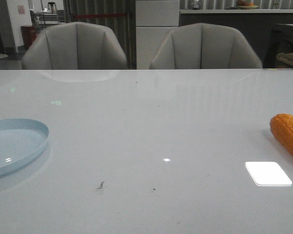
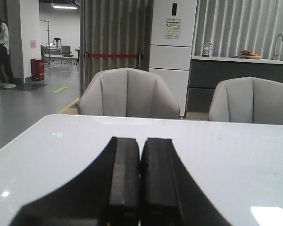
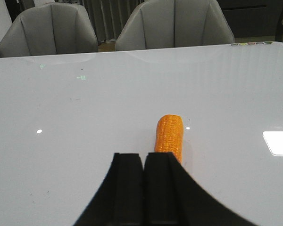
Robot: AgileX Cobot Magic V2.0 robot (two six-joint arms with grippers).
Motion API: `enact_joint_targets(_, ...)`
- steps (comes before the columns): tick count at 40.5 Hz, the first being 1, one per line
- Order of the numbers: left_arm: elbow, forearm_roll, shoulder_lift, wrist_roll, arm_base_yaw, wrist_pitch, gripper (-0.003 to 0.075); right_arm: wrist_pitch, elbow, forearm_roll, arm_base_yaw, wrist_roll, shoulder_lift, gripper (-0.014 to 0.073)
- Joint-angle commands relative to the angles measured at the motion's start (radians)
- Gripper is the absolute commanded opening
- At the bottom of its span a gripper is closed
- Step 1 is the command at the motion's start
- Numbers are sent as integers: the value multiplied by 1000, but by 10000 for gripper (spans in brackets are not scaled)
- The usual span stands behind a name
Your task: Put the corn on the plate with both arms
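Note:
The orange corn (image 1: 288, 135) lies on the white table at the right edge of the front view. The pale-blue plate (image 1: 12, 145) sits at the left edge, partly cut off. Neither arm shows in the front view. In the right wrist view my right gripper (image 3: 143, 157) is shut and empty, and the corn (image 3: 170, 134) lies on the table just beyond its fingertips, slightly to one side, its near end hidden behind a finger. In the left wrist view my left gripper (image 2: 140, 142) is shut and empty over bare table; neither plate nor corn shows there.
The glossy white table (image 1: 146, 126) carries light reflections and a few small dark specks near the front (image 1: 100, 185). Two grey chairs (image 1: 75, 46) (image 1: 205, 47) stand behind the far edge.

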State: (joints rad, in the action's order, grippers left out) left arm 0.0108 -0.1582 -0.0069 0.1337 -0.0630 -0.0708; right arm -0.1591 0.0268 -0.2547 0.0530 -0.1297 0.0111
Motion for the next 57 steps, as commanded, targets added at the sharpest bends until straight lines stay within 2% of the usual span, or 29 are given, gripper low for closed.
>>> enact_joint_targets(1,36,1,-20,-1,-5,-87,94,75,-21,-6,4,-3,24,57)
enact_joint_targets(35,36,-1,-20,-1,-5,-84,94,79,-21,-6,4,-3,24,57)
enact_joint_targets(44,22,-1,-20,-1,-5,-212,94,101,-21,-6,4,-3,24,57)
enact_joint_targets(47,-1,-1,-20,-1,-5,-213,94,143,-21,-6,4,-3,24,57)
enact_joint_targets(53,-75,-1,-18,-1,-5,-183,94,320,-28,-39,4,17,24,57)
enact_joint_targets(57,-144,-1,-18,-1,-5,-181,94,352,-83,-73,4,34,24,57)
